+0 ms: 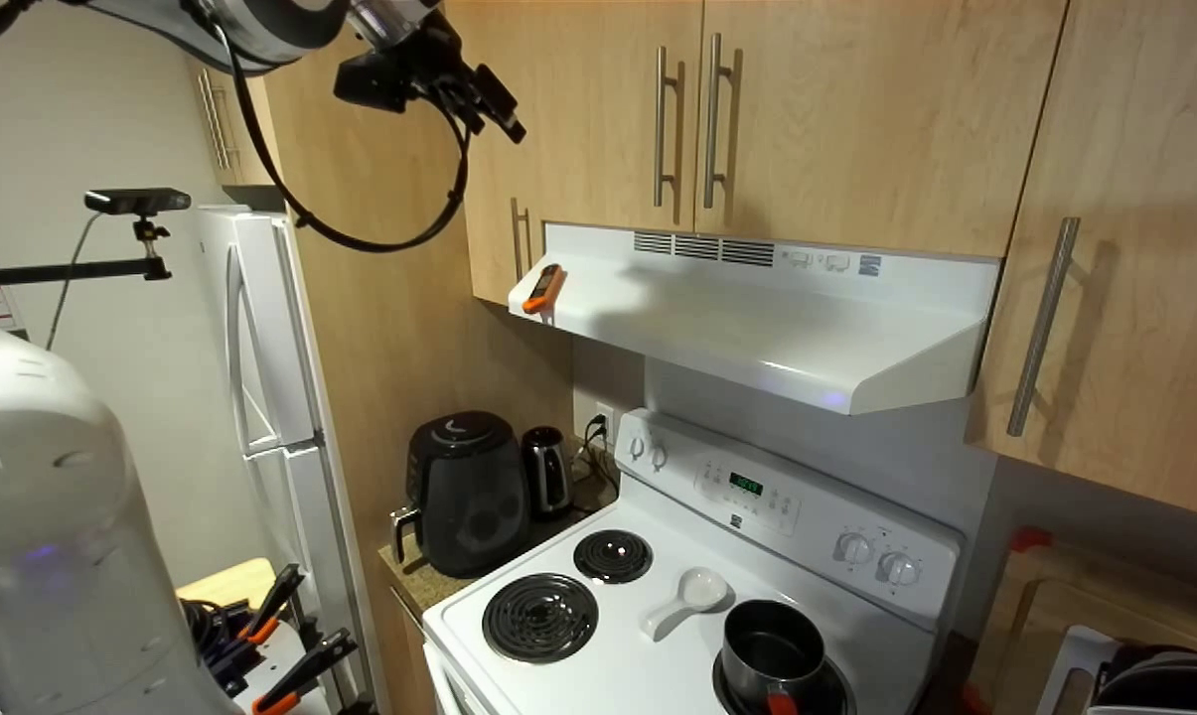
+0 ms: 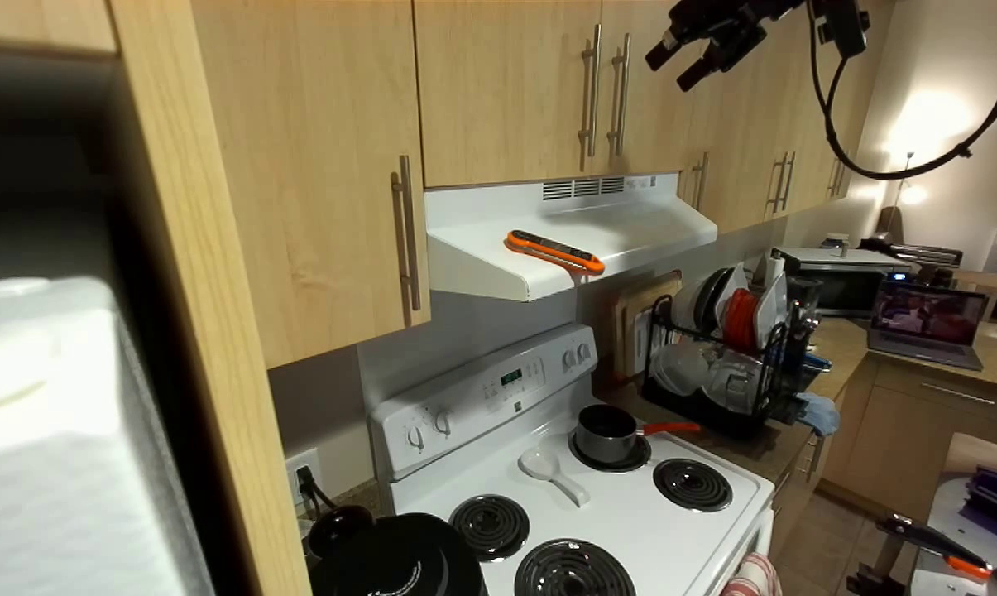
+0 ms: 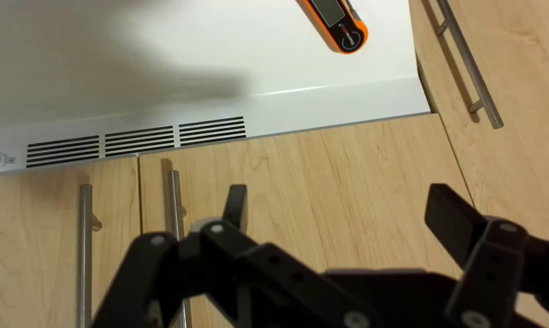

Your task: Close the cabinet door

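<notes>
Cabinet door (image 2: 324, 174): tall upper door on the air fryer (image 1: 469, 497) side of the range hood (image 1: 737, 313), in sight in all three views; it looks closed, its face in line with the cupboard door (image 2: 506, 91) next to it.
Wood: light maple colour, one flat slab, soft grain, a small darker knot low on the face.
Edges: a thin dark seam divides it from its neighbour; its bottom edge hangs lower than that neighbour's, and its top runs out of sight.
Bar handle (image 2: 410, 232): a single slim steel rod on short posts, upright along the hood-side edge in the lower part of the door, throwing a shadow on the wood.
Wrist view: door and handle slant across a corner.
Claw (image 3: 337, 196): black jaws wide apart, up in front of the cupboard door over the hood, clear of the cabinet door.
Digital thermometer (image 2: 555, 252): orange and black, resting on the hood's white slope.
Stove (image 1: 638, 685): white, with black coil burners (image 1: 540, 618); a saucepan (image 1: 772, 641) sits on a rear coil, a white spoon rest (image 1: 692, 596) near it.
Bench (image 1: 421, 588): speckled, carrying the air fryer.
</notes>
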Tool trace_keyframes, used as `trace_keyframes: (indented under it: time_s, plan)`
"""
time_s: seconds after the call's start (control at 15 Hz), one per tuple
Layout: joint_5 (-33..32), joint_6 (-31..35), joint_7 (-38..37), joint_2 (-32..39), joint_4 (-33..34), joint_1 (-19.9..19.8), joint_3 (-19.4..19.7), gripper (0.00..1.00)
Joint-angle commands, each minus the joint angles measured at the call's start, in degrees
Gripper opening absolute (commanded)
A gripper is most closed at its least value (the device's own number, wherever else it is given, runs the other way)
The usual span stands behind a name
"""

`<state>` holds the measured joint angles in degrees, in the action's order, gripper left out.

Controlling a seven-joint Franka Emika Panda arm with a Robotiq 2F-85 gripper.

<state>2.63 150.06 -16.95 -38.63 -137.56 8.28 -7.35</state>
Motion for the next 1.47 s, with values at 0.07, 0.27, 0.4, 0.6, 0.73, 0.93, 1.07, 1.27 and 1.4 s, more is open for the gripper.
trace_keyframes:
  time_s: [0.07,0.27,0.4,0.6,0.73,0.93,1.07,1.27,1.4]
  plan:
    - [6.25,4.21,3.22,3.99,1.25,3.18,1.28,1.0]
    - [6.07,2.72,1.34,2.5,0.47,1.49,-0.58,1.0]
    - [5.99,2.7,1.28,2.49,0.48,1.16,-0.79,1.0]
    - [5.99,2.66,1.27,2.15,0.48,1.06,-0.8,1.0]
    - [5.98,2.66,1.27,2.13,0.48,1.06,-0.84,1.0]
    - [5.97,2.66,1.27,2.13,0.48,1.02,-0.83,1.0]
    - [5.97,2.66,1.26,2.13,0.48,1.02,-0.84,1.0]
    - [5.97,2.66,1.26,2.13,0.48,1.0,-0.84,1.0]
    - [5.97,2.66,1.26,2.13,0.48,1.0,-0.84,1.0]
